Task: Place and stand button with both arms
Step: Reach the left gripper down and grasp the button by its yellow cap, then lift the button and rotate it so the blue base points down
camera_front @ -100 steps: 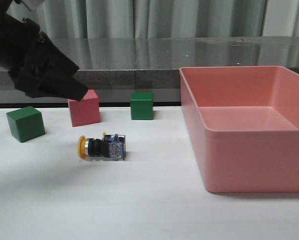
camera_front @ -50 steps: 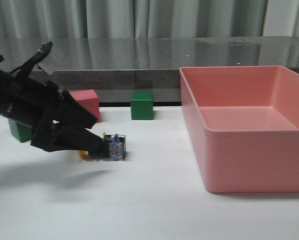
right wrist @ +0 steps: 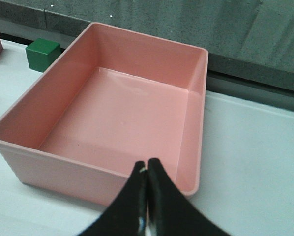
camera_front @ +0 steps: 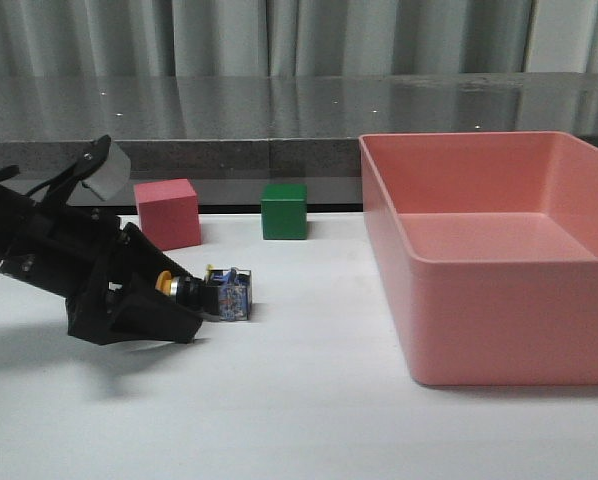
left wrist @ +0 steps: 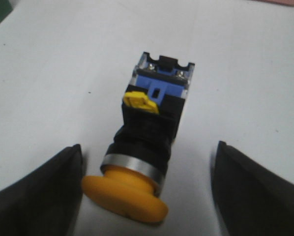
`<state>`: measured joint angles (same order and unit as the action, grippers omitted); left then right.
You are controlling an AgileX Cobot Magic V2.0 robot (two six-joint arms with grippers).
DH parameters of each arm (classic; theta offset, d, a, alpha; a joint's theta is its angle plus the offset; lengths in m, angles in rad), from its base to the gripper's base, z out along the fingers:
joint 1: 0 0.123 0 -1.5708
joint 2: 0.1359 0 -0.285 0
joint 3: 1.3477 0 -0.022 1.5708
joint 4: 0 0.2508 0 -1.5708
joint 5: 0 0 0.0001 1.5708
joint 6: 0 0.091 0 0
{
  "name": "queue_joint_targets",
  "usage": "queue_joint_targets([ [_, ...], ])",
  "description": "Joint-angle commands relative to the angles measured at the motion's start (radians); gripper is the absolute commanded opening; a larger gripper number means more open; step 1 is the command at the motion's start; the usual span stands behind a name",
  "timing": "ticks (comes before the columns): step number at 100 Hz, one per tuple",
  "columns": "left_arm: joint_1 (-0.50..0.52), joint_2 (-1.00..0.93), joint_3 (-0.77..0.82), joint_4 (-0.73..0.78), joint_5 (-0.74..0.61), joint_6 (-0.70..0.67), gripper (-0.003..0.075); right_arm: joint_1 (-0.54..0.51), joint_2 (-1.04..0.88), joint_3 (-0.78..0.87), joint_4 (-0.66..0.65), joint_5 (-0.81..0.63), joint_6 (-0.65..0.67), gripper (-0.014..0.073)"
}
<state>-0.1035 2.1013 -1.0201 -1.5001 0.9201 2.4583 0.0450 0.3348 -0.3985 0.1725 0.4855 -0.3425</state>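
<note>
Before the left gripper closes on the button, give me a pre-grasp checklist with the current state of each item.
1. Left gripper open: ok.
2. Button between its fingers, untouched on both sides: ok.
3. Button upright: not ok, it lies on its side on the table.
4. Pink cube and green cube apart from the button: ok.
5. Right gripper ready to assist: not ok, shut, over the pink bin.

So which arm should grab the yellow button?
The left gripper: its open fingers sit either side of the button lying on the table. The right gripper is shut, over the pink bin.
</note>
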Motion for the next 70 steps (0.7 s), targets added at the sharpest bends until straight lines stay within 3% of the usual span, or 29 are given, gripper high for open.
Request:
queue_joint_targets([
  [1,0.003,-0.035,-0.021,-0.038,0.038,0.0,0.0454,-0.009,0.005,-0.025,-0.003,-0.083,0.001,-0.0061],
  [9,0.003,-0.035,-0.021,-0.038,0.033,0.0,0.0342,-0.009,0.005,-0.025,-0.003,-0.083,0.001,-0.0061],
  [28,0.003,-0.062,-0.021,-0.013,0.061,0.0,-0.0022,-0.009,0.005,-0.025,-0.003,-0.083,0.001,-0.0061],
  [53,0.003,-0.293,-0.033,0.157,0.024,-0.092,-0.0019,-0.009,0.005,-0.025,-0.003,-0.083,0.001,-0.0061],
  [60,-0.015,-0.379,-0.06,0.305,-0.046,-0.202,-0.0019,-0.009,0.005,-0.025,-0.003,-0.083,0.001,-0.0061],
  [70,-0.053,-0.47,-0.117,0.604,-0.161,-0.472,-0.0019,-0.009,0.005,-0.025,-0.003,-0.083,0.001,-0.0061],
])
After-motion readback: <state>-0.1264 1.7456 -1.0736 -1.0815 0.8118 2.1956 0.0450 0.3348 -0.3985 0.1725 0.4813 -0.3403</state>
